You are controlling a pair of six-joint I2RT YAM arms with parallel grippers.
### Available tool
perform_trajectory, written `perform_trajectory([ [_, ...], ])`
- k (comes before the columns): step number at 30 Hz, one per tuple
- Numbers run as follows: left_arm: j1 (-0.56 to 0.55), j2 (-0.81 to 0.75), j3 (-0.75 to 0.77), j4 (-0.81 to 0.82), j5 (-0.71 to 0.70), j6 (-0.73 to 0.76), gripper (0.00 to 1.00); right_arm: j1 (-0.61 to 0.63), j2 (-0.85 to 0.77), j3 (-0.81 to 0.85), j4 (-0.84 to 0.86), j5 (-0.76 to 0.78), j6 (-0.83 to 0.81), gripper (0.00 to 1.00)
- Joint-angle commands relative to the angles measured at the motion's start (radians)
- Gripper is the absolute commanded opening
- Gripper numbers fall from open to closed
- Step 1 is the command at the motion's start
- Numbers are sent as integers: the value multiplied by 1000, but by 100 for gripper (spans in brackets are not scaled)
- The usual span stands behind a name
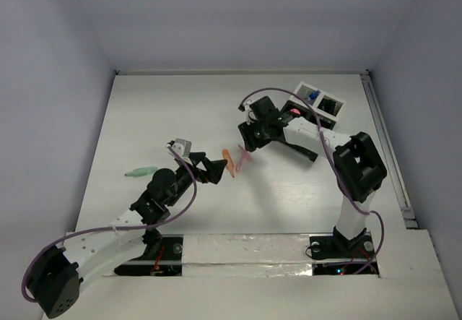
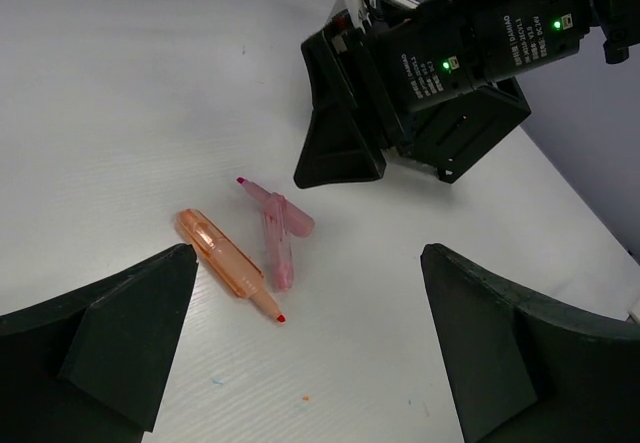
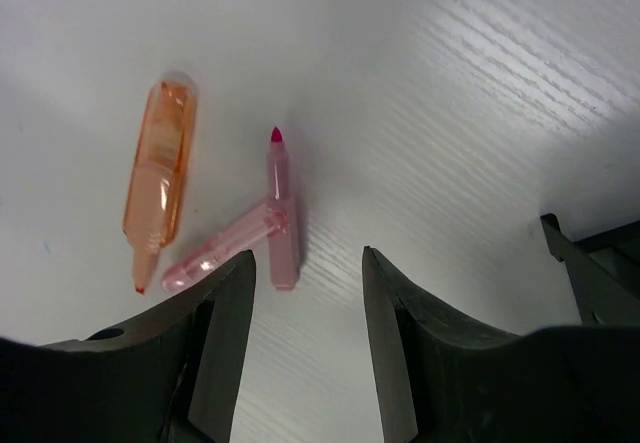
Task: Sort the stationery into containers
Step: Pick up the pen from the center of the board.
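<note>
White, faintly ribbed board forms the surface (image 1: 216, 103), closed in by pale walls. Two black jointed arms reach over it from the near edge.

At the far right corner sits a square box (image 1: 304, 87) with a white rim and dark compartments; something blue and something pink show inside, too small to make out.

The left hand (image 2: 310, 353) hangs near the middle of the surface, its broad, matte black wedge-shaped fingers (image 2: 130, 333) spread wide and holding nothing. The right hand (image 3: 305, 258) is just beyond it, towards the far edge, with its fingers parted by a narrower gap and also empty, directly above the pink pieces.

Between the two hands lie three slim translucent plastic items. An orange marker (image 3: 160, 178) with a tapered tip lies just beside two pink pieces (image 3: 280, 213), which touch and cross in a V; one ends in a magenta nib. A green marker (image 1: 142, 170) lies alone, well apart, near the left edge.
</note>
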Motion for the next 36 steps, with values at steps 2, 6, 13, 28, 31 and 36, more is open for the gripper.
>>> perform_trajectory([
  [2, 9, -25, -10, 28, 18, -1, 94, 19, -81, 4, -108, -46, -224, 54],
  [6, 9, -47, -1, 2, -6, 5, 93, 104, -116, -15, -124, -95, -340, 59],
  [13, 28, -205, -10, -72, -120, -11, 92, 155, -95, -50, -58, -121, -463, 70],
  [28, 28, -254, -19, -93, -123, -15, 92, 185, -4, -20, -21, 192, -449, 66],
  [31, 28, -229, -20, -78, -88, -17, 92, 174, 7, -24, 4, 176, -411, 61],
  [36, 28, -200, -19, -61, -52, -17, 92, 163, 37, -7, -4, 187, -389, 56],
])
